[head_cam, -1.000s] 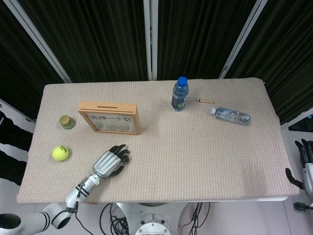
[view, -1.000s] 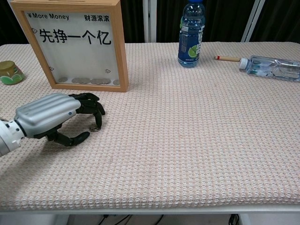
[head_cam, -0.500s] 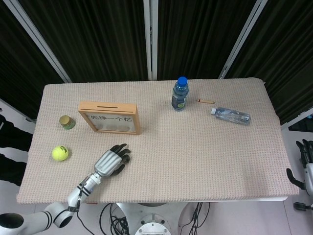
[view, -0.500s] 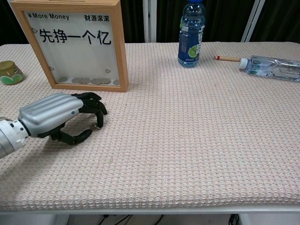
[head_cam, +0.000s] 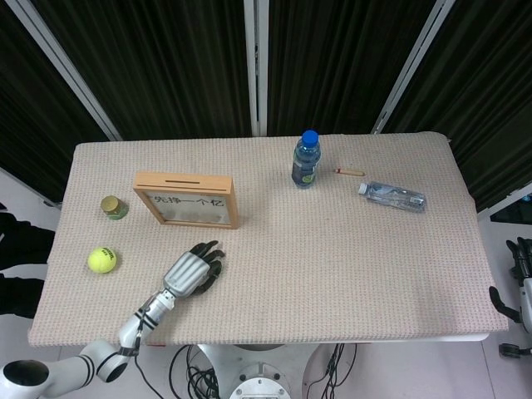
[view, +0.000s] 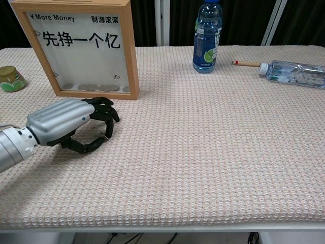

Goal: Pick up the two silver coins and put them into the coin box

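- Left hand (view: 71, 124) low over the counter (view: 213, 152), just in front of the coin box (view: 84, 48). Palm down, dark fingers (view: 104, 113) curled toward the cloth, thumb tucked under.
- Cannot tell whether anything is pinched between thumb and fingertips; the gap there is in shadow and too small to read. No loose silver coin can be made out on the cloth in either view.
- Head view: same left hand (head_cam: 193, 270) sits below the right corner of the coin box (head_cam: 186, 199), forearm running off toward the near-left counter edge.
- Coin box: wood frame, clear front with printed characters and "More Money", standing upright on the left half of the counter. Slot visible along its top in the head view. A row of coins (view: 96, 88) lies along the inside bottom, behind the pane.
- Right hand (head_cam: 521, 266) off the counter at the far right edge of the head view, only partly in frame, fingers pointing up; how far apart they are, or whether it holds anything, cannot be told.
- Upright water bottle (head_cam: 305, 159), blue cap, near the back middle.
- Clear bottle (head_cam: 393, 196) lying on its side to the right of it; small wooden stick (head_cam: 350, 172) between the two, apart from both.
- Tennis ball (head_cam: 101, 260) near the left edge; small green-and-gold jar (head_cam: 112, 207) behind it, left of the coin box.
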Controlling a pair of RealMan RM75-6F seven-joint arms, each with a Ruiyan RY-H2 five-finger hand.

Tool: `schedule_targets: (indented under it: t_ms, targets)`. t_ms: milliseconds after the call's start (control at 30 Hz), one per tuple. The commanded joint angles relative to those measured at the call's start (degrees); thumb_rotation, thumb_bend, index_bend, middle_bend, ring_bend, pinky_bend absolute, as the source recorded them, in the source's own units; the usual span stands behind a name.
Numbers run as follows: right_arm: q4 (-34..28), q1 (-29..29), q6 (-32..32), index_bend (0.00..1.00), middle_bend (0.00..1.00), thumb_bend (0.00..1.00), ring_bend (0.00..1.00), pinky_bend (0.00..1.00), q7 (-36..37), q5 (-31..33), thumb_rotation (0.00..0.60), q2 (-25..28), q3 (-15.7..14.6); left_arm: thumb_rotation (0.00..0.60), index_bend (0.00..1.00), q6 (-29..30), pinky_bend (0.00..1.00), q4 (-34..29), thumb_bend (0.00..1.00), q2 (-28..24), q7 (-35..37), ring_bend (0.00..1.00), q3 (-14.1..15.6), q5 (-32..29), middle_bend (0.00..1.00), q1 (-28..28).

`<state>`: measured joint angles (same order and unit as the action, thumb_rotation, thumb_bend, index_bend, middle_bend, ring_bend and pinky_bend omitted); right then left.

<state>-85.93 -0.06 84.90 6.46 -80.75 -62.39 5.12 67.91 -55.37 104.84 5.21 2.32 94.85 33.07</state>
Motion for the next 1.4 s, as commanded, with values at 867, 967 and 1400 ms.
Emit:
schedule_targets:
  t_ms: [867, 967, 1400]
  targets:
    - [-0.52, 0.08, -0.6, 0.0, 0.0, 0.3, 0.0, 0.0, -0.09, 0.09, 0.6, 0.47, -0.12, 0.6, 0.56, 1.97, 0.21, 0.66, 0.34, 0.02, 0.81, 0.08, -0.39, -0.1, 0.24, 0.17]
    - [-0.41, 0.11, -0.77, 0.0, 0.0, 0.3, 0.0, 0.0, 0.0, 0.13, 0.6, 0.44, -0.15, 0.6, 0.57, 1.9, 0.21, 0.84, 0.37, 0.19, 0.83, 0.08, -0.38, -0.17, 0.24, 0.19]
    - [-0.2, 0.26, -1.15, 0.0, 0.0, 0.3, 0.0, 0.0, 0.2, 0.39, 0.6, 0.41, -0.05, 0.6, 0.6, 2.43, 0.21, -2.39, 0.42, -1.67, 1.04, 0.08, -0.49, -0.31, 0.24, 0.17]
